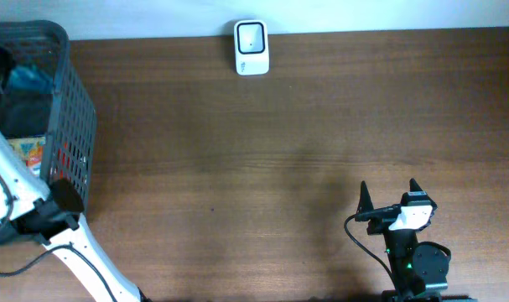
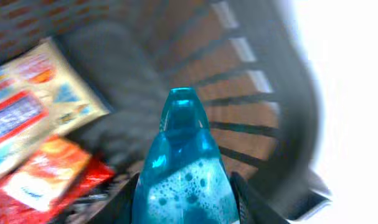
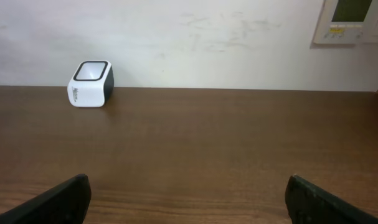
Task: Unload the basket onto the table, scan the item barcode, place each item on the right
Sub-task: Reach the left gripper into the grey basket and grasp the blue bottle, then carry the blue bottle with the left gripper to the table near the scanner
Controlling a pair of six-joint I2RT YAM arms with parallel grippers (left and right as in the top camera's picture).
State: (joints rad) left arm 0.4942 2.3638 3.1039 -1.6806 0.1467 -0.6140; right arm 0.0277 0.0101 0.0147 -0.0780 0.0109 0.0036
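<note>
Blue translucent bottle (image 2: 182,143) is being clamped between the fingers of the left gripper (image 2: 185,200) inside the dark wire basket (image 1: 78,109), above colourful packets (image 2: 39,124). The right gripper (image 1: 388,188) is being held with its jaws spread apart over the wooden table (image 1: 237,151), well apart from the white scanner (image 1: 251,47).
</note>
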